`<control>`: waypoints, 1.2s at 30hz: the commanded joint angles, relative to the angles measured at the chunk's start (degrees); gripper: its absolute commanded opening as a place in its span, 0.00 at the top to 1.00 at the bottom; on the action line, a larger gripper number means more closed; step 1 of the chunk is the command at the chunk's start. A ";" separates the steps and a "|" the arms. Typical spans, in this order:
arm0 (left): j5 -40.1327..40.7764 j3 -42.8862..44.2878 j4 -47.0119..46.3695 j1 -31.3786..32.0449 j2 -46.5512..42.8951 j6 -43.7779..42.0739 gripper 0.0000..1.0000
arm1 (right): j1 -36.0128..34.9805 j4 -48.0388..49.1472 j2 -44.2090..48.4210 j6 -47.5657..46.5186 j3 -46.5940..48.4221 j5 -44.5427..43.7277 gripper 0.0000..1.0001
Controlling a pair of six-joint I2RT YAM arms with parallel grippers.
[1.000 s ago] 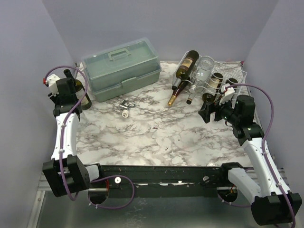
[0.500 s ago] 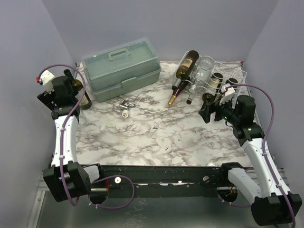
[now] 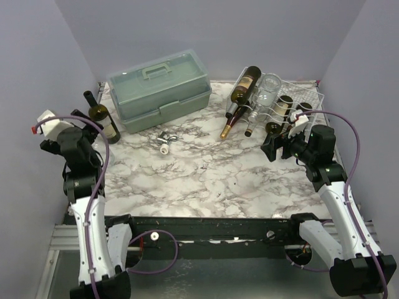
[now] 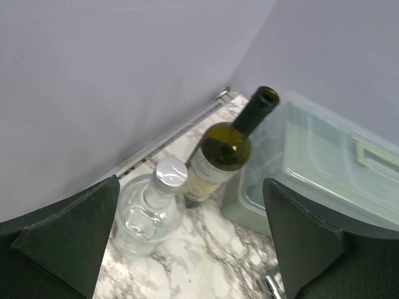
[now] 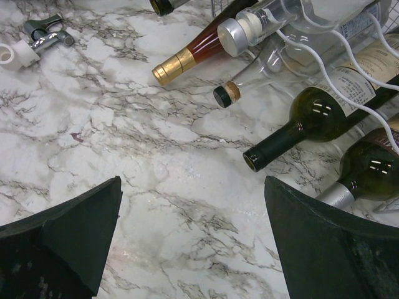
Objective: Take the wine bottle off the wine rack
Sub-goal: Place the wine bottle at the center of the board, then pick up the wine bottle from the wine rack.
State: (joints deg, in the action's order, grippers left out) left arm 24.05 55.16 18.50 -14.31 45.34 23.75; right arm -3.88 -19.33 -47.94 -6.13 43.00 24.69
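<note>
Top external view: wine bottle (image 3: pixel 105 123) stands upright, neck pointing up.

Glossy dark glass on the wine bottle (image 4: pixel 219 148), thin white-coated wire on the wine rack (image 3: pixel 310 93), cloudy smooth plastic toolbox (image 3: pixel 159 87), polished marble-look table (image 3: pixel 206 177).

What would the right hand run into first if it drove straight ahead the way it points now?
Most likely the bare marble tabletop. The open right hand aims down at it, a little short and left of the dark green bottle whose open neck sticks out from the wine rack. Depth is hard to judge.
</note>
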 commanded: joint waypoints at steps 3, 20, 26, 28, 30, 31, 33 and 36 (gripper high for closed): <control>-15.19 -5.21 2.88 -0.35 -9.85 3.37 0.01 | 0.36 0.21 0.52 -2.11 -0.70 0.70 0.00; -54.26 -16.06 -2.52 7.74 -17.35 -3.65 0.01 | 1.29 0.15 0.35 -4.89 -2.09 7.74 0.00; -53.75 -22.25 -5.94 11.15 -19.53 -5.31 0.01 | 1.25 -0.65 -1.24 -7.12 -1.51 9.33 0.00; -51.89 -24.31 -6.57 12.49 -21.16 -6.23 0.01 | 1.24 -2.63 -2.39 -8.59 0.01 9.82 0.00; -50.68 -26.40 -7.00 13.43 -22.46 -6.77 0.01 | 1.25 -4.75 -3.97 -9.97 2.42 10.69 0.00; -50.49 -27.39 -7.01 13.55 -22.88 -6.95 0.01 | 1.32 -5.45 -4.80 -10.23 3.76 10.73 0.00; -49.69 -27.13 -6.01 13.80 -23.16 -7.38 0.01 | 1.30 -5.83 -6.82 -9.29 6.10 10.32 0.01; -49.15 -27.28 -6.21 14.13 -23.27 -7.14 0.01 | 1.24 -4.07 -9.25 -6.64 8.91 10.62 0.00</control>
State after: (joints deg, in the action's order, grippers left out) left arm -26.52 28.18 14.20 -0.60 22.85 17.91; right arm -2.92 -23.44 -55.05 -14.00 47.27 33.41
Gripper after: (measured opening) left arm 0.986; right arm 0.995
